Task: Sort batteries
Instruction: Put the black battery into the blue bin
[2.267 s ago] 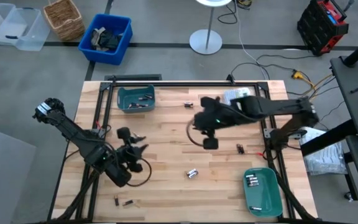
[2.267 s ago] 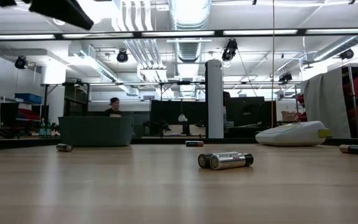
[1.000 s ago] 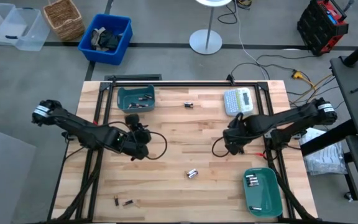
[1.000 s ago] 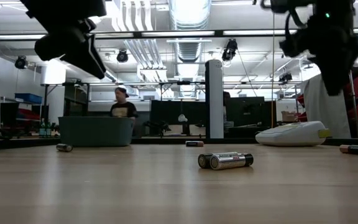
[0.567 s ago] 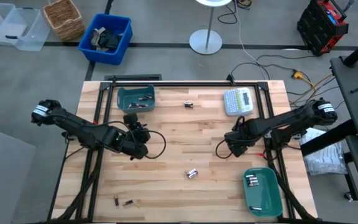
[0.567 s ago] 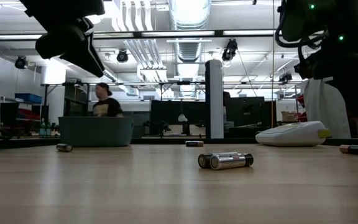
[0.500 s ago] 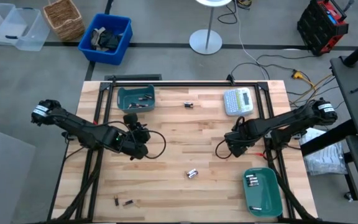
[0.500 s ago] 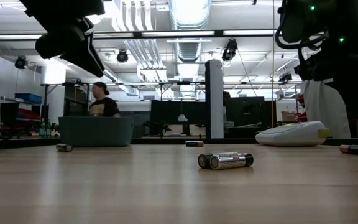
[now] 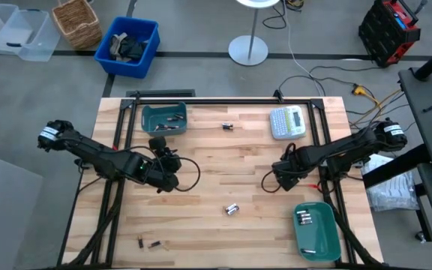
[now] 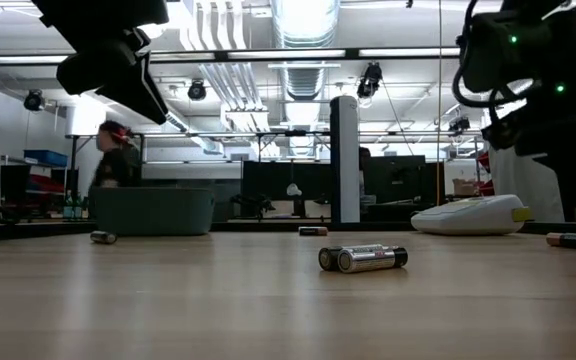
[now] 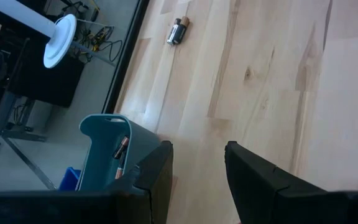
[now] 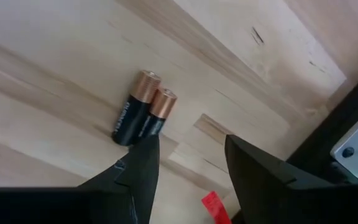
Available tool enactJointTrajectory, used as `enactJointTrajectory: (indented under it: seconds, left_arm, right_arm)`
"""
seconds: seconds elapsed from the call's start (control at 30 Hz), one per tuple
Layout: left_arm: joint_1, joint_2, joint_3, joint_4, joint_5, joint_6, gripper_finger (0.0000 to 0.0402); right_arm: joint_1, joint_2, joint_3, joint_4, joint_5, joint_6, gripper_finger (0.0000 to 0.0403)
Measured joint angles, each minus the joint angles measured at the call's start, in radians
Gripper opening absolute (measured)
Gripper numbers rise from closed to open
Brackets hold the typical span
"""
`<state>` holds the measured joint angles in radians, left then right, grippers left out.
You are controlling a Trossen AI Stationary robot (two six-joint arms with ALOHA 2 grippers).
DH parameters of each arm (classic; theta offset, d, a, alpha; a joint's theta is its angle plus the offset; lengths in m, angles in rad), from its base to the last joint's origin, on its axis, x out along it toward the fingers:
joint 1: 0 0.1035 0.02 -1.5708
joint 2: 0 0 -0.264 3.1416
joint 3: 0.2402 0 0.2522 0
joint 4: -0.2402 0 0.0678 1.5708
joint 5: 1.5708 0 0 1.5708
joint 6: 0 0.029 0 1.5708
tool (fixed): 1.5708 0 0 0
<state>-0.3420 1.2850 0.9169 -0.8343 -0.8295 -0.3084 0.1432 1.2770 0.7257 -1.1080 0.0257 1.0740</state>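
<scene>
Two dark batteries with coppery tops (image 12: 140, 116) lie side by side on the wooden table. My right gripper (image 12: 188, 163) points down over them at the table's right, open, with one fingertip (image 12: 143, 155) just beside their dark ends; whether it touches them I cannot tell. In the high view this gripper (image 9: 282, 180) hides them. My left gripper (image 11: 197, 163) hangs open and empty at the table's left (image 9: 163, 150). More batteries lie loose: a silvery pair (image 9: 232, 209), a pair at the far middle (image 9: 227, 126), and two near the front left (image 9: 148, 243).
A teal tray (image 9: 163, 118) with dark batteries stands at the far left. Another teal tray (image 9: 317, 229) with silvery ones stands at the near right. A grey-white label maker (image 9: 287, 122) lies at the far right. Black frame rails (image 9: 325, 169) run along the table's sides.
My right gripper has gone down toward the table, over the dark battery pair at the right. A person in the room behind has walked to the left.
</scene>
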Motion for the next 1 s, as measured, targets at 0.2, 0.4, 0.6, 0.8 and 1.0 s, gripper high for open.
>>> enactJointTrajectory:
  seconds: [0.2,0.4,0.6,0.8,1.0]
  left_arm:
    - [0.0,0.0,0.0,0.0,0.0,0.0,0.0127]
    - [0.0,0.0,0.0,0.001,0.0,0.0,0.0127]
    - [0.0,0.0,0.0,0.001,0.0,0.0,0.0127]
    - [0.0,0.0,0.0,0.001,0.0,0.0,0.0127]
    - [0.0,0.0,0.0,0.001,0.0,0.0,0.0127]
  right_arm:
    - [0.0,0.0,-0.033,0.028,0.0,0.007,0.0184]
    - [0.0,0.0,-0.045,0.087,0.0,0.002,0.018]
    - [0.0,0.0,-0.06,0.098,0.001,0.006,0.018]
    - [0.0,0.0,-0.079,0.104,0.002,0.007,0.0184]
    - [0.0,0.0,-0.082,0.109,0.002,0.012,0.0179]
